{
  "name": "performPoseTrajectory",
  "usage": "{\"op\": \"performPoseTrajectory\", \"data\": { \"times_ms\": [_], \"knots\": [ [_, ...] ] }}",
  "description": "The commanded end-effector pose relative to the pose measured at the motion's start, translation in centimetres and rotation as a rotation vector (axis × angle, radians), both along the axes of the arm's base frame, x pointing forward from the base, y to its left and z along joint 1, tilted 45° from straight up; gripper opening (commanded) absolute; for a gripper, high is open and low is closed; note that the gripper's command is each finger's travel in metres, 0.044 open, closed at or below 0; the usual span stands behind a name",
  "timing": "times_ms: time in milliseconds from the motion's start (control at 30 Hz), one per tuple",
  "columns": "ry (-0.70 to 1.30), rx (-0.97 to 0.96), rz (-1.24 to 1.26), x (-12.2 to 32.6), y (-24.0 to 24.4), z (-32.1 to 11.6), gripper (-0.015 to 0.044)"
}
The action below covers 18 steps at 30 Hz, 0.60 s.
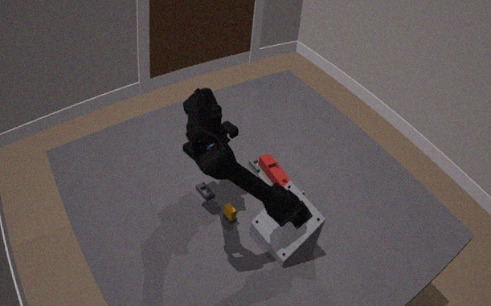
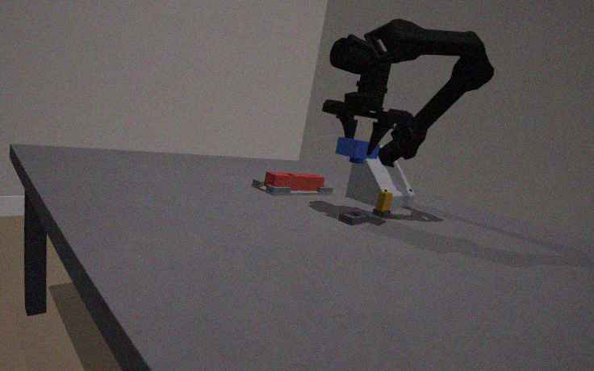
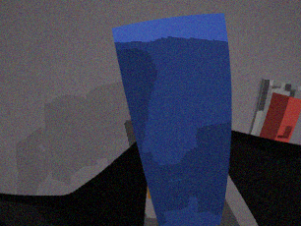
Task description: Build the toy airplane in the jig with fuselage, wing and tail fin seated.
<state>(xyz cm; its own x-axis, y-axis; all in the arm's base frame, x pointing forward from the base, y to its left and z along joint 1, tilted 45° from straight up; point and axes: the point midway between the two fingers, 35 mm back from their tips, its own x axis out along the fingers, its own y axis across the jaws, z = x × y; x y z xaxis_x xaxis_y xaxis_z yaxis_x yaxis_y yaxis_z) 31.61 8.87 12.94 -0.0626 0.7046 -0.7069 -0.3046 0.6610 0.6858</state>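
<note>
My gripper (image 2: 360,147) (image 3: 178,140) is shut on the blue wing (image 1: 210,146) (image 2: 345,146) (image 3: 179,88). It holds the wing well above the table, its tab pointing down in the exterior view. In the top view the arm hides most of the wing. The red fuselage (image 1: 278,175) (image 2: 293,181) (image 3: 273,115) lies in the grey cradle (image 1: 254,165) (image 2: 278,190) (image 3: 266,93) and looks flat, with its sockets facing up and empty. The yellow tail fin (image 1: 230,211) (image 2: 384,202) stands upright in a small dark holder (image 2: 381,213).
An empty dark holder (image 1: 202,193) (image 2: 353,218) sits on the grey table (image 1: 133,165) (image 2: 219,262) beside the tail fin. The arm's pale wedge-shaped base (image 1: 282,249) (image 2: 363,183) stands close to the tail fin and the cradle's near end.
</note>
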Motion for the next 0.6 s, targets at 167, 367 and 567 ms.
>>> {"op": "performPoseTrajectory", "data": {
  "times_ms": [167,367,567],
  "knots": [
    [-0.095,-0.003,0.096,0.7,-1.9,-2.5,0.0],
    [-0.165,-0.003,0.162,1.1,-3.0,-4.0,0.0],
    [-0.236,-0.003,0.227,1.3,-4.2,-5.6,0.0]
  ]
}}
